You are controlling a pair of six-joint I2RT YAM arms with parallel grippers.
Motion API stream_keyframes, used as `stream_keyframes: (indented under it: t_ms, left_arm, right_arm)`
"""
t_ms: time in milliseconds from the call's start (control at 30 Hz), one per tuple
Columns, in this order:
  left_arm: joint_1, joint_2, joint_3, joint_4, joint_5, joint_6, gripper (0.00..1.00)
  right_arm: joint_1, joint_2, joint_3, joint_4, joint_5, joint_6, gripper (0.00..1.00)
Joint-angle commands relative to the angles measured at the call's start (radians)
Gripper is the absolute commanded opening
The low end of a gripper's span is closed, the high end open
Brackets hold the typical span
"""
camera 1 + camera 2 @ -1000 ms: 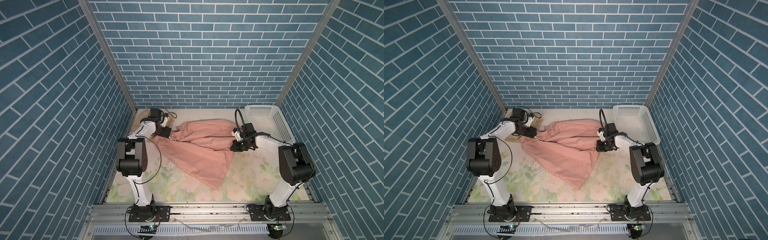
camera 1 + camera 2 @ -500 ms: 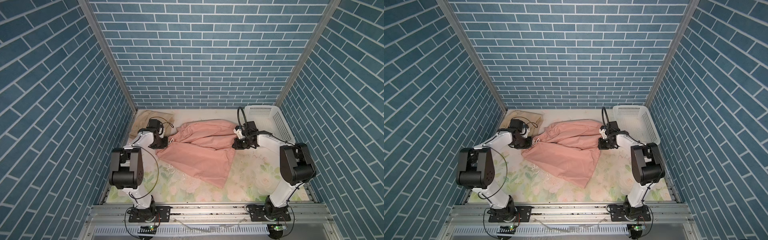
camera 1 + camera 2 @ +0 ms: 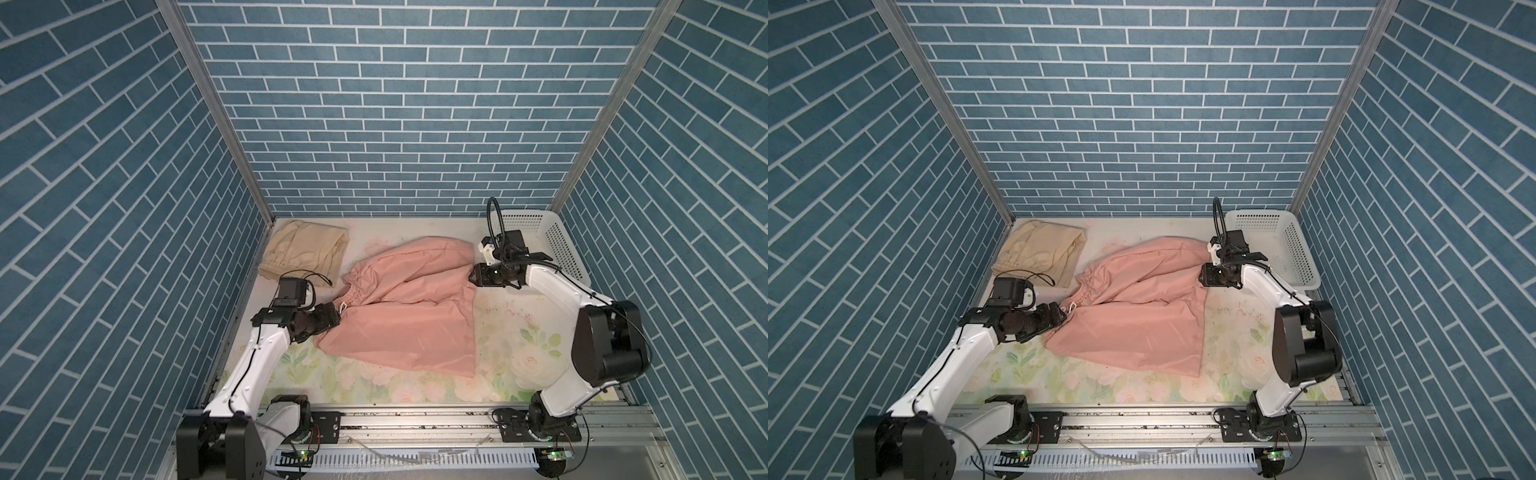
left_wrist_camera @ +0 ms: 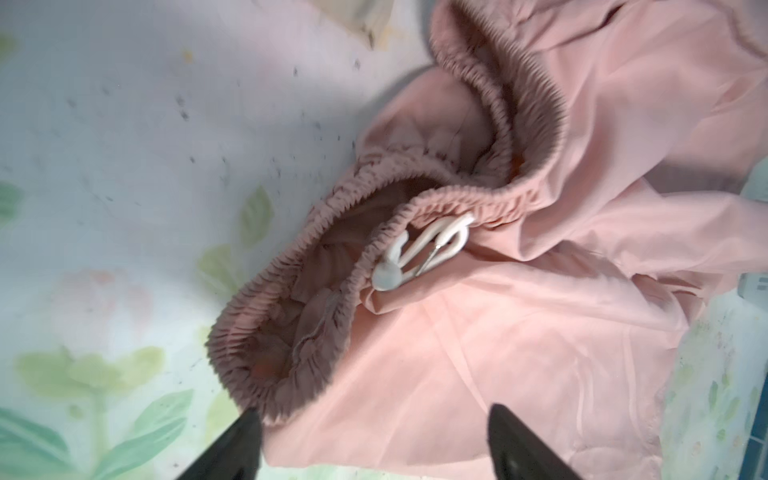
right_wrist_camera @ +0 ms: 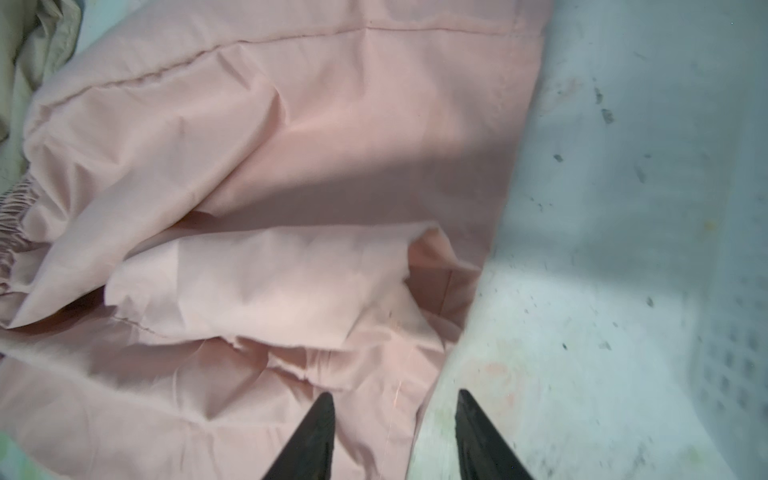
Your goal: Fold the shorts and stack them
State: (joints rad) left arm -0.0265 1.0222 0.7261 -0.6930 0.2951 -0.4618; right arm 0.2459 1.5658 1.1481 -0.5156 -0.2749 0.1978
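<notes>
- Showing, in both top views, the pink shorts (image 3: 407, 320) spread on the floral table (image 3: 519, 332) and the beige shorts (image 3: 303, 253) folded in the far left corner. Both arms reach low: left gripper (image 3: 333, 318) at the waistband, right gripper (image 3: 473, 274) at a leg hem.
- Left wrist view: fingers (image 4: 241, 440) spread wide over the waistband (image 4: 415, 208).
- Right wrist view: fingers (image 5: 316, 436) parted astride the hem, clamping nothing.

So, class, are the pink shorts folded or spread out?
Spread out: the pink shorts lie rumpled, both legs fanned across the mat, waistband gaping open.

White perforated basket (image 3: 559, 253) sits far right, tucked against the blue brick wall (image 3: 395, 104). Floral table cover (image 3: 519, 353) lies underneath, with a metal rail (image 3: 415, 419) along the near edge.
</notes>
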Motion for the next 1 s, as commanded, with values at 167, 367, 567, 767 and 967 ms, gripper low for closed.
stream_keyframes:
  t_ms: [167,367,567,767,967]
  left_arm:
    - [0.004,0.14,0.223,-0.035,-0.086,0.07,1.0]
    - [0.004,0.425,0.371,0.072,0.004,0.171,1.0]
    - [0.004,0.628,0.464,0.154,0.116,0.213,1.0]
    - [-0.036,0.669,0.492,0.178,0.192,0.267,1.0]
    - [-0.076,0.667,0.455,0.073,0.029,0.331,0.99]
  right_arm:
    - [0.076,-0.412,-0.32,-0.247,-0.05,0.298,0.52]
    - [0.207,-0.632,-0.514,-0.311,-0.031,0.498,0.52]
    - [0.283,-0.719,-0.646,-0.157,-0.047,0.614,0.52]
    - [0.313,-0.645,-0.686,-0.042,-0.023,0.624,0.52]
    - [0.312,-0.555,-0.714,0.067,-0.042,0.63,0.42]
